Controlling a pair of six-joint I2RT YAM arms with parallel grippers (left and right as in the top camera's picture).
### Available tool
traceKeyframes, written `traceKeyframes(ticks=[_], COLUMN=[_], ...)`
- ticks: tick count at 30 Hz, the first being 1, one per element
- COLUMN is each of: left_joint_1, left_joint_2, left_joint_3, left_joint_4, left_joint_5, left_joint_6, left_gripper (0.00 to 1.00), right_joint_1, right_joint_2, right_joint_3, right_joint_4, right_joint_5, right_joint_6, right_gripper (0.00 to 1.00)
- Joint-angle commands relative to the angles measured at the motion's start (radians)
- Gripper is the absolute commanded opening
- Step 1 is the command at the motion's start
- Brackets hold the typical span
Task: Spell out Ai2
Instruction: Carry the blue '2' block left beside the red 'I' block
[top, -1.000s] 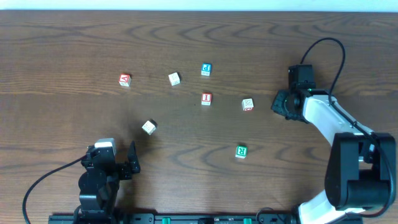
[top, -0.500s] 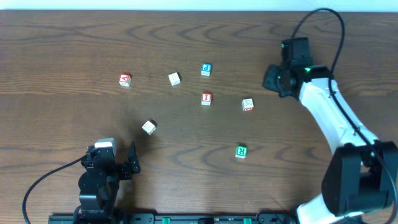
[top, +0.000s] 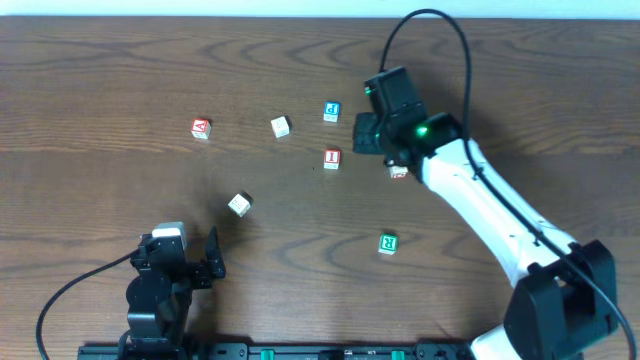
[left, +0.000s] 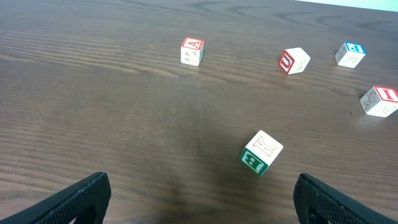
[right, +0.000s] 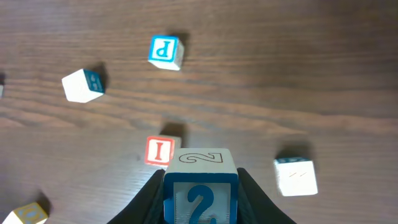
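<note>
The P block (top: 332, 111) lies directly behind the I block (top: 332, 158).

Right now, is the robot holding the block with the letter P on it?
No, the right gripper is shut on the 2 block, while the blue P block lies apart on the table.

Robotics lab bench: wood-grain table (top: 100, 60), white robot arm (top: 480, 205), black mounting rail (top: 300, 352) at the edge.
</note>
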Motion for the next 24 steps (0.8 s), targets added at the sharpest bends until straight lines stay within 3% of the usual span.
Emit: traceKeyframes(ticks=[1,24], left_joint_1=[0.005,0.005], left_joint_2=[-0.006,-0.006], left_joint_3=[-0.016,-0.016], left_joint_4=[0.0,0.0], left_joint_5=[0.003,0.003], left_joint_6=[0.003,0.003], left_gripper=[0.95,0.95], right_joint_1=[0.031,0.04], right_joint_2=[-0.006,0.185], right_joint_3=[0.014,0.015], right_joint_4=[-0.003,0.026], right_joint_5=[0.068,0.069], right_joint_6=[0.077,0.099], right_gripper=[0.02,0.02])
